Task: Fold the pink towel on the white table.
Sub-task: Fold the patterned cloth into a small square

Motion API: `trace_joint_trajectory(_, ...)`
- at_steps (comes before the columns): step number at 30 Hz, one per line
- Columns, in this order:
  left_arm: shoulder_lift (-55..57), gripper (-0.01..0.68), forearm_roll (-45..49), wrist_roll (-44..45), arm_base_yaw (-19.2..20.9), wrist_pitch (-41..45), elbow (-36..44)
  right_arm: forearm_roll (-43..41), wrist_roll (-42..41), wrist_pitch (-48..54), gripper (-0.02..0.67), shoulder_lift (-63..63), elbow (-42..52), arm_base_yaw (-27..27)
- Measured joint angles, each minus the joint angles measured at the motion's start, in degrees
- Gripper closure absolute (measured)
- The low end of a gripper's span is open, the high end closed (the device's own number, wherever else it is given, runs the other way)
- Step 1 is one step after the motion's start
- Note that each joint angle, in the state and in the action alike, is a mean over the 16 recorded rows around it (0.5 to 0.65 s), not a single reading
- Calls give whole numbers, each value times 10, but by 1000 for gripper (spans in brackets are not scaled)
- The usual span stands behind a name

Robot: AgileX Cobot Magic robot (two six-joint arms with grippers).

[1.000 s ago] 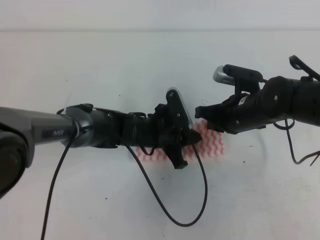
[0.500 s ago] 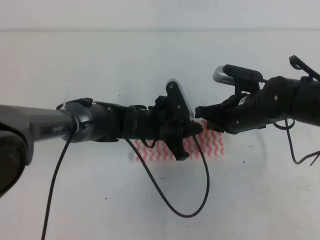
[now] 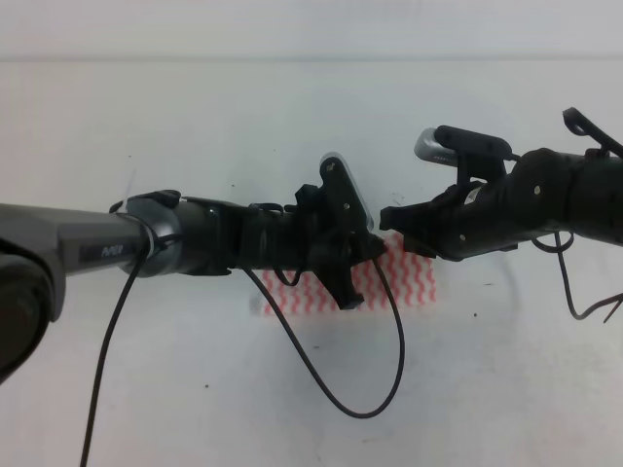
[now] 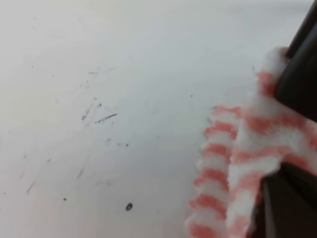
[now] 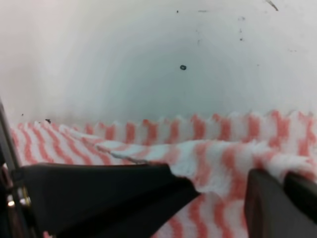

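Pinching the towel edge, both grippers, left and right, are meeting above its middle, its long axis running side to side across the table.

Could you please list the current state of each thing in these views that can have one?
pink towel: lying on the table, one edge lifted and doubled over, pinched by both pincers.
left pincer: shut on the pink towel's raised fold.
right pincer: shut on the pink towel's lifted edge.
white table: bare white surface with small dark specks and scuffs, towel resting on it.
black cable: hanging loose in a loop from the left arm.
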Motion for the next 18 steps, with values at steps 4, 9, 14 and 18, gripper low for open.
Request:
trace_joint_trajectory(4,0,678,0,0,0,-2,0,0,0,0,662,0,0,0)
trace_joint_trajectory(9,1,678,1,1,0,-8,0,0,0,0,635,0,0,0)
trace_joint_trajectory(14,0,678,1,2,0,-12,0,0,0,-1,568,0,0,0)
trace_joint_trajectory(18,0,678,1,3,0,-15,0,0,0,-5,507,0,0,0)
